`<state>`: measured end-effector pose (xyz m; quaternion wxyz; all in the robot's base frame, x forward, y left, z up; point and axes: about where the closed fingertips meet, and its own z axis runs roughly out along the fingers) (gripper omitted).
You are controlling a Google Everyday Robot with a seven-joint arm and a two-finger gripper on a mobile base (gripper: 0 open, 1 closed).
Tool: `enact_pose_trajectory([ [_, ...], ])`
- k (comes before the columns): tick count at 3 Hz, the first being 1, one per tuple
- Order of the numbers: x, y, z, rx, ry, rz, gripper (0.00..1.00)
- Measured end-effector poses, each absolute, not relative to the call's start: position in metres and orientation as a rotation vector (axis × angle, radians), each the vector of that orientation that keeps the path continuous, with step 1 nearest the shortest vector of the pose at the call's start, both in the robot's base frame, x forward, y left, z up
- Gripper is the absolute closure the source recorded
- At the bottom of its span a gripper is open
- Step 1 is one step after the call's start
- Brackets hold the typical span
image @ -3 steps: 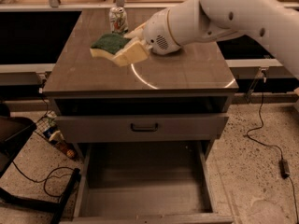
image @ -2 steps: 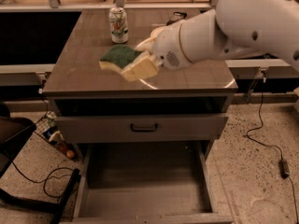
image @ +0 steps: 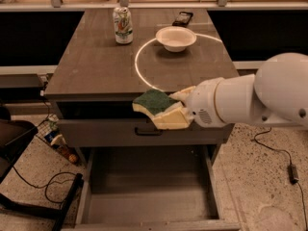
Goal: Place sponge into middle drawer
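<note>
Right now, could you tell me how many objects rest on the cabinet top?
3: a soda can back left, a white bowl back centre, a dark flat device behind it. The gripper holds the sponge at the front edge.

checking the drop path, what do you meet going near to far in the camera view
middle drawer, open → sponge, held in the gripper at the table front edge → bowl → dark flat object at the back

Pincer with sponge in its grip, at front edge of tabletop, above open middle drawer.
</note>
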<state>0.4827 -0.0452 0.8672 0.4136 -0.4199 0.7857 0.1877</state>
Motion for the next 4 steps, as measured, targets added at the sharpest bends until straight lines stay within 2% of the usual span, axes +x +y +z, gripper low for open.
enact_pose_trajectory([
  [2, 0.47, -0.056, 0.836, -1.056, 2.011, 0.488, 1.0],
  [3, 0.472, -0.041, 0.839, -1.102, 1.972, 0.465, 1.0],
  [4, 0.474, -0.034, 0.8, -1.16, 1.972, 0.47, 1.0],
])
